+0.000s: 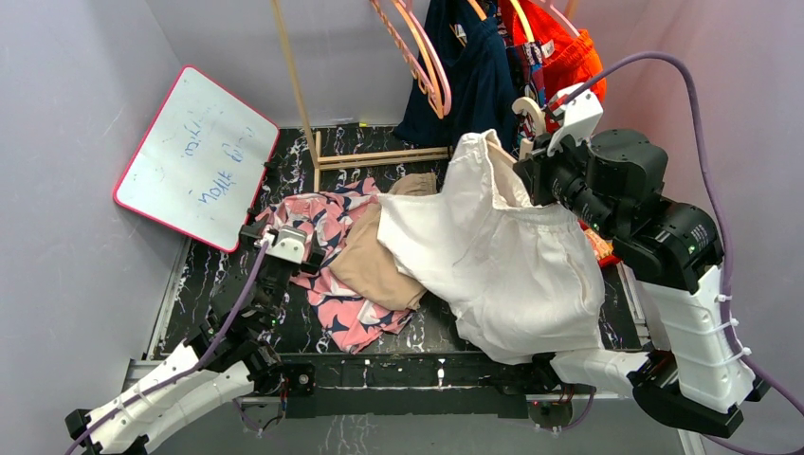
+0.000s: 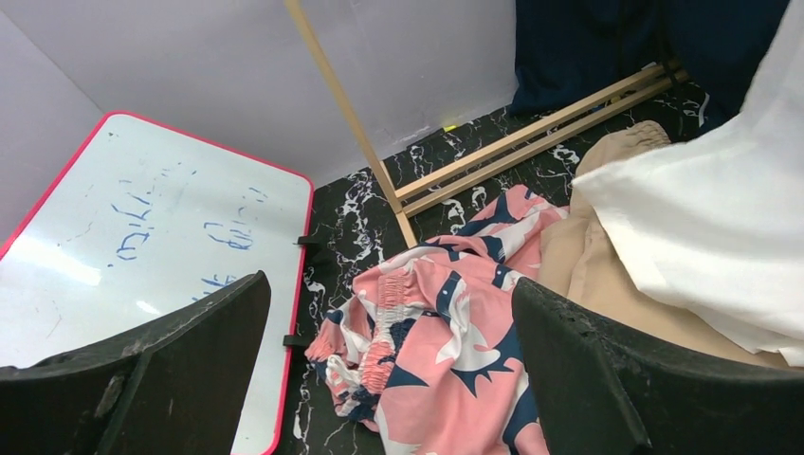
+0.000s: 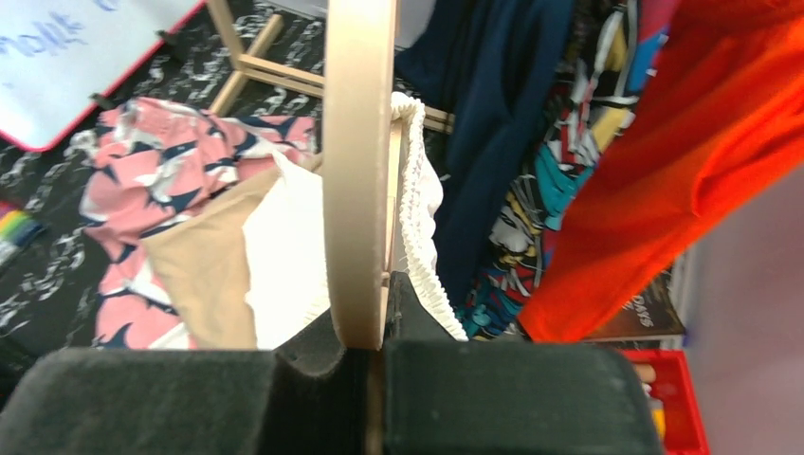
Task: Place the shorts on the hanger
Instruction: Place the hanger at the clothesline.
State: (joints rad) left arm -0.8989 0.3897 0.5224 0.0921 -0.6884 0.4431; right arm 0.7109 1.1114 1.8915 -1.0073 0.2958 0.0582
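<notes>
R gripper (image 3: 372, 346) is shut tight on the hanger (image 3: 358, 142), with the pale wood arm pinched between the black pads and running straight up the wrist view. The shorts (image 1: 512, 256) are on that hanger. The gathered elastic waistband is looped over the arm just beside the pads, and the rest of the white fabric drapes down and towards the L. Its lower part hangs above the bench (image 1: 313, 332), partly over the tan shorts (image 1: 384, 270). From above, the hanger's rounded hook pokes out next to the R wrist, near the clothes on the wooden rack (image 1: 301, 90) at the back: a navy garment (image 1: 469, 81), an orange one (image 1: 569, 52) and pink hangers (image 1: 422, 52).

L gripper (image 1: 283, 243) has its jaws spread wide and nothing between them. It is held up over the L side of the bench, well apart from the shorts. Its wrist cam looks past both fingers at the pink navy-patterned garment (image 2: 446, 351), which lies crumpled on the black marbled top — the tan shorts are partly on top of it. A red-edged whiteboard (image 1: 194, 156) with blue scribbles leans at the far L, beside the rack's foot.
</notes>
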